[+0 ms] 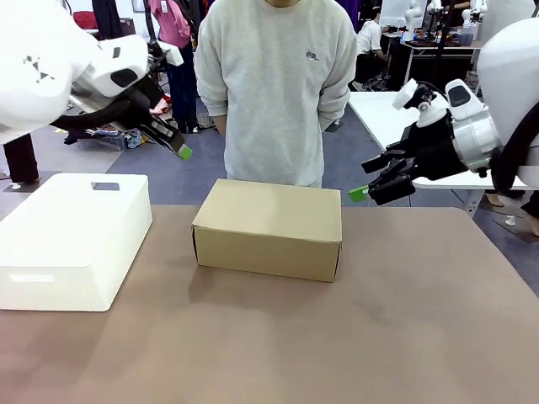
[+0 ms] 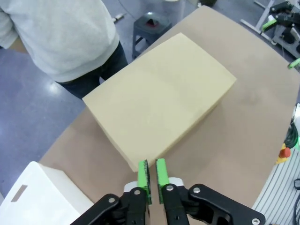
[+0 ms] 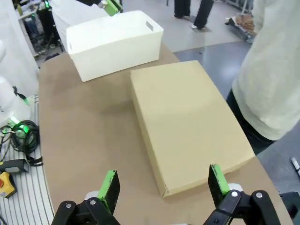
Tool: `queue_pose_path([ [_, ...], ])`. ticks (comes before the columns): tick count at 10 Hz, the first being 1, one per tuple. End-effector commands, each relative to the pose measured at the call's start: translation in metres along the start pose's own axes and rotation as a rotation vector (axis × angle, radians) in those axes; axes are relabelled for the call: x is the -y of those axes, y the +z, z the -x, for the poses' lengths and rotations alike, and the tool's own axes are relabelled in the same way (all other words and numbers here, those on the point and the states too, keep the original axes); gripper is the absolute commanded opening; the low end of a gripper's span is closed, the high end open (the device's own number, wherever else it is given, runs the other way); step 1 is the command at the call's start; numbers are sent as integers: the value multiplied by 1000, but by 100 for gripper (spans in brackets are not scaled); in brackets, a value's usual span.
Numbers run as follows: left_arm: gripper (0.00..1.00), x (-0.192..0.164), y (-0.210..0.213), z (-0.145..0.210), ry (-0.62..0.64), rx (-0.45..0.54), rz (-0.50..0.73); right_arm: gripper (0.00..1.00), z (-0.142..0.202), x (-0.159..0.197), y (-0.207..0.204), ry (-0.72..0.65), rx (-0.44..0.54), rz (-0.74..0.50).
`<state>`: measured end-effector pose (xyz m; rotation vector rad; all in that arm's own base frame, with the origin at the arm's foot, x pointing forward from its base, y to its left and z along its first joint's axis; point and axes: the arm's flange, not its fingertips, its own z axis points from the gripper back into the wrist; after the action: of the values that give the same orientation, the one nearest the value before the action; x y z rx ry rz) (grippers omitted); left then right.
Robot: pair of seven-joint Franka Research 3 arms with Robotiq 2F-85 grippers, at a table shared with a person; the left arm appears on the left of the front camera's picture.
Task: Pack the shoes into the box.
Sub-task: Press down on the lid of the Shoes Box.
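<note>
1. One brown tabletop [image 1: 404, 337] carries everything we see, and a person in a pale grey sweatshirt [image 1: 278, 76] stands at its far edge, right behind the box.
2. We see the white plastic bin [image 1: 72, 240] on the robot's left part of the tabletop, near the box but with a gap between them.
3. We find the box [image 1: 269, 227] around the middle of the tabletop, toward the far side, its flap lid shut flat. The shoes cannot be seen from any view.
4. We see the right tool [image 1: 379, 181] held in the air off the box's right end, higher than the lid and clear of it. In the right wrist view its own fingers [image 3: 108, 187] stand wide apart, nothing between them, and the box lies ahead of them with its near corner between the two pads.
5. We see the left tool [image 1: 173, 143] held in the air over the gap between the bin and the box, toward the far side, well above both. In the left wrist view this left tool [image 2: 152, 174] has its green pads [image 2: 143, 176] almost together, only a thin slit between them, gripping nothing; the box lies just beyond the fingertips, one corner pointing at them.
</note>
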<state>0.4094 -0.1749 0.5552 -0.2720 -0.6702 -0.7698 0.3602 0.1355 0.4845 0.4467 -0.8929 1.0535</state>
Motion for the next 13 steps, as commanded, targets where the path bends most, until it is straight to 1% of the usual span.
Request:
queue_pose_path([
  [1, 0, -3, -13, -9, 42, -8, 16, 100, 9, -27, 11, -7, -36, 69],
  [2, 0, -4, -18, -9, 25, -17, 67, 100, 9, -31, 14, 4, -27, 90],
  [3, 0, -1, -10, -1, 11, -15, 6, 100, -4, -1, 4, 8, -8, 32],
  [9, 0, -1, -12, -5, 19, -14, 11, 100, -6, 0, 4, 4, 3, 34],
  [10, 0, -1, -18, -10, 90, -3, -15, 100, -24, -5, 12, -46, -25, 54],
  [11, 0, 1, -25, -14, 142, -2, -10, 100, -41, -10, 22, -80, -71, 76],
  [12, 0, 3, -31, -17, 201, -3, -49, 100, -56, -15, 33, -110, -105, 127],
  [13, 0, 4, -34, -19, 240, -12, -74, 100, -68, -21, 41, -128, -142, 149],
])
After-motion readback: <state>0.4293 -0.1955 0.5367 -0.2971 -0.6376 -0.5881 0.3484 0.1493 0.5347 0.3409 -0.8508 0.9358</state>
